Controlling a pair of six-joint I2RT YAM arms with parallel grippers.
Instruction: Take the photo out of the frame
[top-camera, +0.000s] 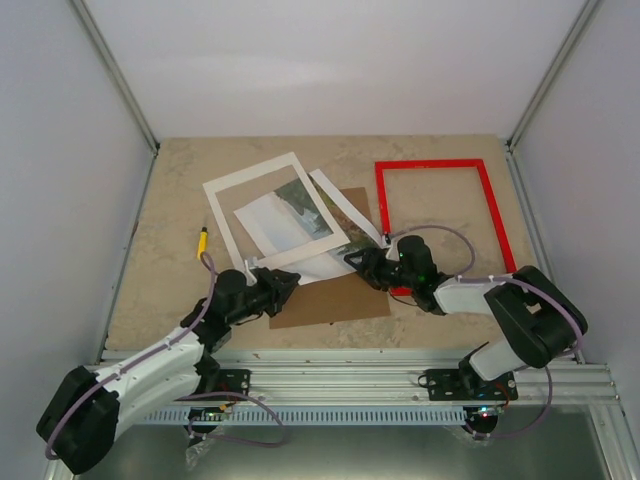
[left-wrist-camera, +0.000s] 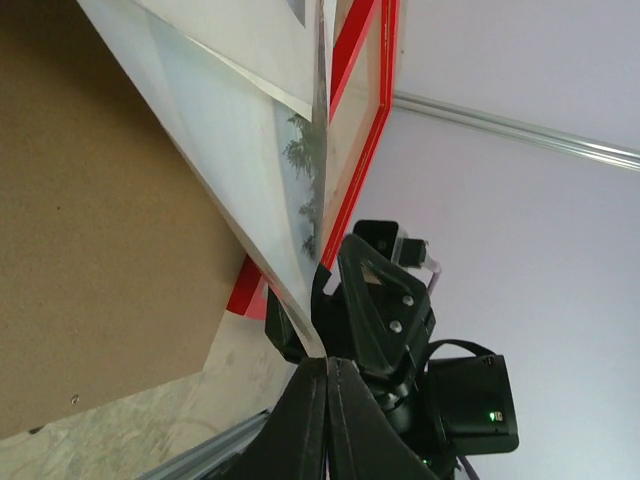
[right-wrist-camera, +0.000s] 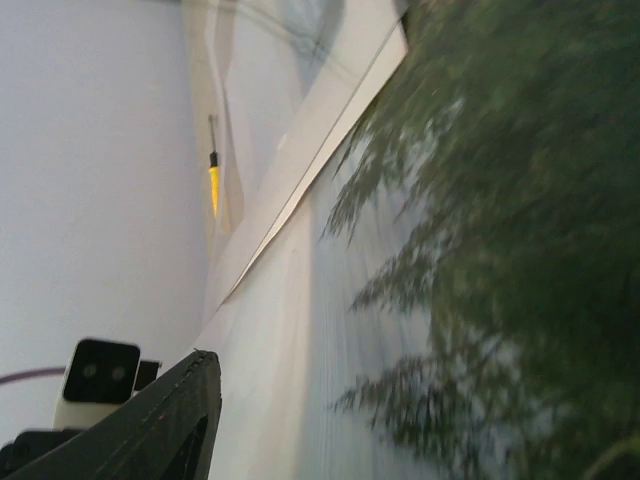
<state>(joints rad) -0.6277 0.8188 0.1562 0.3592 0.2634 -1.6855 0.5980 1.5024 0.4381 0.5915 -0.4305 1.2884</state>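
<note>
Top external view: photo (top-camera: 310, 212), outside the frame (top-camera: 430, 163) at three o'clock, is met by right gripper (top-camera: 358, 258), spread unclear; left gripper (top-camera: 290, 280) pressed together, likely steadying.

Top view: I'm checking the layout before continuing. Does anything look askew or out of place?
The white mat lies tilted over the photo, and both are fanned crookedly across the brown backing board, beside the empty red frame, which lies square to the table.
</note>
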